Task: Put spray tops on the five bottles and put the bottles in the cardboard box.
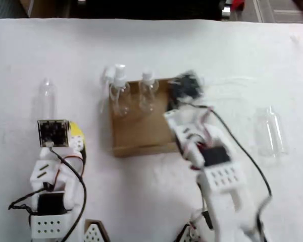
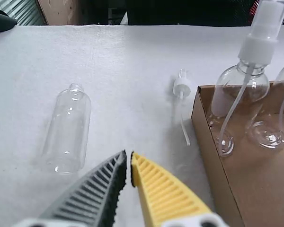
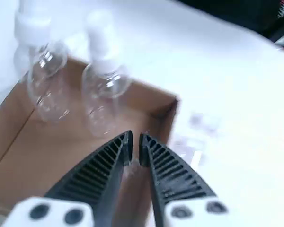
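Note:
The cardboard box (image 1: 141,132) (image 2: 211,142) (image 3: 33,161) lies mid-table. Two clear bottles with white spray tops stand at its far side: one (image 1: 119,94) (image 2: 240,85) (image 3: 43,78) and another (image 1: 147,92) (image 2: 280,111) (image 3: 104,90). A loose spray top (image 1: 107,76) (image 2: 181,88) lies just left of the box. One topless bottle (image 1: 47,96) (image 2: 67,128) lies at the left, another (image 1: 270,132) at the right. My left gripper (image 1: 70,130) (image 2: 128,160) is shut and empty, short of the left bottle. My right gripper (image 1: 181,88) (image 3: 135,139) is shut and empty over the box's right side.
Faint clear plastic pieces (image 3: 199,124) (image 1: 232,80) lie on the white table just right of the box; what they are I cannot tell. The table's far edge (image 1: 151,20) meets a dark background. White cloth lies between the box and each lying bottle.

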Robot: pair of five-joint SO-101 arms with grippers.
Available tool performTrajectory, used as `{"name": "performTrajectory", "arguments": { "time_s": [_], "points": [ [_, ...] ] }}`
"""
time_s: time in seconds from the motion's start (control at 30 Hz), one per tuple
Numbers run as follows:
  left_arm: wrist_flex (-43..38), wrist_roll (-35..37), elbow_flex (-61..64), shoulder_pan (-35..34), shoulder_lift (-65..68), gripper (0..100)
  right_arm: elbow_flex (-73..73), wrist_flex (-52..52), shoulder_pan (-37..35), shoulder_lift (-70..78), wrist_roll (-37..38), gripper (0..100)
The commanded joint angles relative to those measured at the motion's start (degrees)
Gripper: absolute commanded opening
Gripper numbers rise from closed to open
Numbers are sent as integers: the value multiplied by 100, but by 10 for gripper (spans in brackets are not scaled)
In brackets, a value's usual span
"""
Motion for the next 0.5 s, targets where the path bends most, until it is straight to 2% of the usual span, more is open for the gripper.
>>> {"name": "performTrajectory", "arguments": {
  "time_s": [0.0,0.17,0.23,0.3,0.47],
  "points": [
    [0,9,-299,75,-22,24,-79,796,673,-1640,53,17],
    [9,9,-299,57,-22,24,-62,1666,1842,-3037,105,21],
    [0,9,-299,57,-22,24,-18,1982,2299,-3336,448,22],
    [-9,-26,-325,-4,-22,24,176,2132,2563,-3547,668,22],
    [-18,-167,-343,-101,-22,24,853,2114,3090,-3881,668,22]
  ]
}}
